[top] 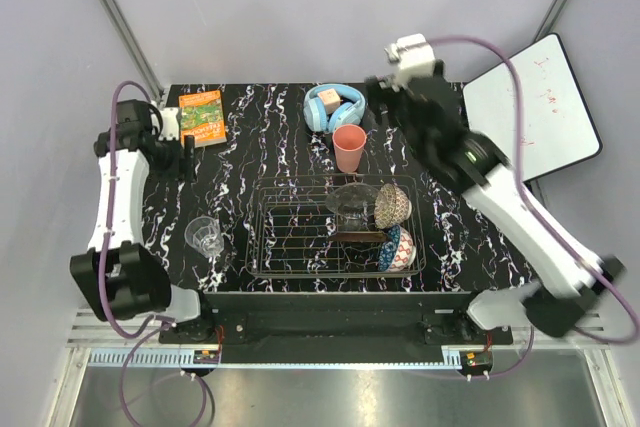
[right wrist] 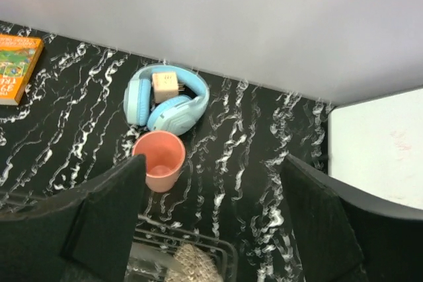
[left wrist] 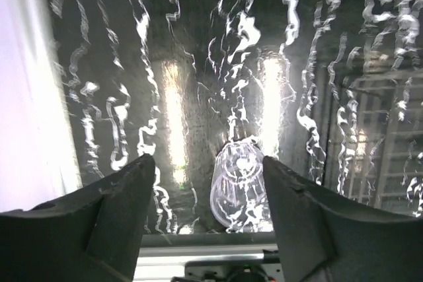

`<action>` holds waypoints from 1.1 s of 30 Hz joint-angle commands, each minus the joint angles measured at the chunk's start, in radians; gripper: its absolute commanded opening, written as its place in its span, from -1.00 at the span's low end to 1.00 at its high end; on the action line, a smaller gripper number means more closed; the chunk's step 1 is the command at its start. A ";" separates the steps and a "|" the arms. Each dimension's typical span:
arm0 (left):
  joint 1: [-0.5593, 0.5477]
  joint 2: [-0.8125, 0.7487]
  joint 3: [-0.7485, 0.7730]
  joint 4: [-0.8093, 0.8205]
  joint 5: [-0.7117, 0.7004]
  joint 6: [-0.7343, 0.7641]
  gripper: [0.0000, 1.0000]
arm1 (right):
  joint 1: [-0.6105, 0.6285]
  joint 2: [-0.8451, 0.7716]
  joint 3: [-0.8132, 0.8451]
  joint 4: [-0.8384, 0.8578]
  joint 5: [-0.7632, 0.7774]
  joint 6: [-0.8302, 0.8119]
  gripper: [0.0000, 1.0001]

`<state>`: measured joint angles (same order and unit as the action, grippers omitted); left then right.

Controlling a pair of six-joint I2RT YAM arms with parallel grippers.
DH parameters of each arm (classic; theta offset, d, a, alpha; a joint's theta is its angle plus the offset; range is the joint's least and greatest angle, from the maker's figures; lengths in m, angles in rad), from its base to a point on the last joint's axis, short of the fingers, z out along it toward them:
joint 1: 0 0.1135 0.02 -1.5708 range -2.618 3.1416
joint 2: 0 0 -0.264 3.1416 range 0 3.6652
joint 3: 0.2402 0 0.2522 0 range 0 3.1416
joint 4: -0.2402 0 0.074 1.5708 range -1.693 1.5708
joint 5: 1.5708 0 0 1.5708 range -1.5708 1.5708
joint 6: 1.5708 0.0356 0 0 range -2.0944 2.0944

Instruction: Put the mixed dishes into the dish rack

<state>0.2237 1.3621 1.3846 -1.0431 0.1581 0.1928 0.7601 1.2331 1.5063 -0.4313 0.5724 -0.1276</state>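
Dish rack point(top: 300, 232): sits on the bench point(top: 250, 167) against the near edge, centred slightly toward the right.

Rack contents, all at the right end:
- Blue-patterned bowl point(top: 397, 249): stands on edge in the near right corner of the rack.
- Beige-brown bowl point(top: 392, 204): stands on edge in the far right corner of the rack.
- Clear glass dish point(top: 350, 204): just beside the beige-brown bowl, on its left.

Items outside the rack:
- Salmon-pink cup point(top: 349, 148): upright on the bench, mouth up, just beyond the far edge of the rack.
- Glass tumbler point(top: 205, 236): upright on the bench, between the rack and the left edge.

Left claw point(top: 188, 159): positioned near the left edge of the bench, apart from the tumbler. The jaws are spread and hold nothing; the wrist view shows the tumbler ahead of the gap between the fingers point(left wrist: 125, 196).

Right claw point(right wrist: 213, 163): raised above the far right part of the bench. The jaws are spread wide and empty.

Light-blue headphones point(top: 333, 107) lie at the far edge, beyond the cup. An orange book point(top: 202, 117) lies in the far left corner.
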 commanded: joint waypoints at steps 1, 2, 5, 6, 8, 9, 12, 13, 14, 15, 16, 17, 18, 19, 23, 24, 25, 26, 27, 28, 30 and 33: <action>-0.007 -0.036 -0.028 0.041 -0.011 -0.033 0.62 | -0.129 0.327 0.192 -0.194 -0.150 0.221 0.80; -0.009 -0.072 -0.032 0.054 -0.020 -0.030 0.71 | -0.146 0.398 0.215 -0.210 -0.176 0.244 0.79; -0.009 -0.098 -0.051 0.054 -0.037 -0.010 0.80 | -0.208 0.533 0.305 -0.254 -0.245 0.310 0.77; -0.009 -0.101 -0.070 0.055 -0.043 0.000 0.81 | -0.223 0.561 0.345 -0.267 -0.290 0.347 0.76; -0.009 -0.119 -0.091 0.058 -0.045 0.007 0.82 | -0.255 0.626 0.362 -0.279 -0.337 0.379 0.73; -0.009 -0.127 -0.111 0.060 -0.042 0.011 0.82 | -0.265 0.643 0.367 -0.279 -0.362 0.400 0.72; -0.009 -0.149 -0.134 0.072 -0.034 0.020 0.82 | -0.283 0.689 0.365 -0.279 -0.396 0.425 0.69; -0.007 -0.152 -0.136 0.075 -0.035 0.020 0.82 | -0.288 0.700 0.364 -0.279 -0.405 0.430 0.68; -0.007 -0.153 -0.139 0.075 -0.031 0.023 0.82 | -0.291 0.713 0.362 -0.277 -0.410 0.433 0.67; -0.009 -0.153 -0.139 0.074 -0.031 0.022 0.82 | -0.297 0.720 0.359 -0.277 -0.408 0.437 0.65; -0.009 -0.153 -0.139 0.075 -0.029 0.023 0.82 | -0.303 0.727 0.359 -0.279 -0.411 0.437 0.64; -0.009 -0.153 -0.140 0.075 -0.029 0.023 0.82 | -0.306 0.742 0.359 -0.276 -0.417 0.437 0.63; -0.009 -0.155 -0.141 0.075 -0.028 0.020 0.82 | -0.312 0.750 0.362 -0.276 -0.428 0.442 0.61; -0.009 -0.162 -0.144 0.078 -0.026 0.020 0.82 | -0.317 0.759 0.364 -0.268 -0.437 0.445 0.59; -0.009 -0.184 -0.157 0.086 -0.008 0.016 0.82 | -0.324 0.833 0.416 -0.270 -0.460 0.454 0.51; -0.009 -0.189 -0.159 0.084 -0.006 0.019 0.82 | -0.324 0.844 0.425 -0.270 -0.465 0.456 0.49; -0.009 -0.201 -0.160 0.084 -0.002 0.022 0.82 | -0.324 0.868 0.434 -0.273 -0.465 0.459 0.44; -0.007 -0.208 -0.165 0.084 0.006 0.025 0.83 | -0.324 0.882 0.454 -0.276 -0.467 0.462 0.41; -0.009 -0.219 -0.167 0.086 0.011 0.036 0.84 | -0.324 0.894 0.462 -0.279 -0.459 0.467 0.37; -0.009 -0.241 -0.171 0.084 0.021 0.042 0.86 | -0.326 0.919 0.471 -0.290 -0.456 0.467 0.29; -0.009 -0.265 -0.176 0.086 0.031 0.054 0.92 | -0.324 0.943 0.491 -0.297 -0.460 0.470 0.21; -0.010 -0.304 -0.194 0.075 0.063 0.056 0.98 | -0.324 0.980 0.497 -0.310 -0.459 0.476 0.03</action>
<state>0.2157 1.1213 1.2026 -0.9916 0.1616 0.2218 0.4381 2.1868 1.9503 -0.7193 0.1265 0.3256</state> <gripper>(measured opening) 0.979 0.566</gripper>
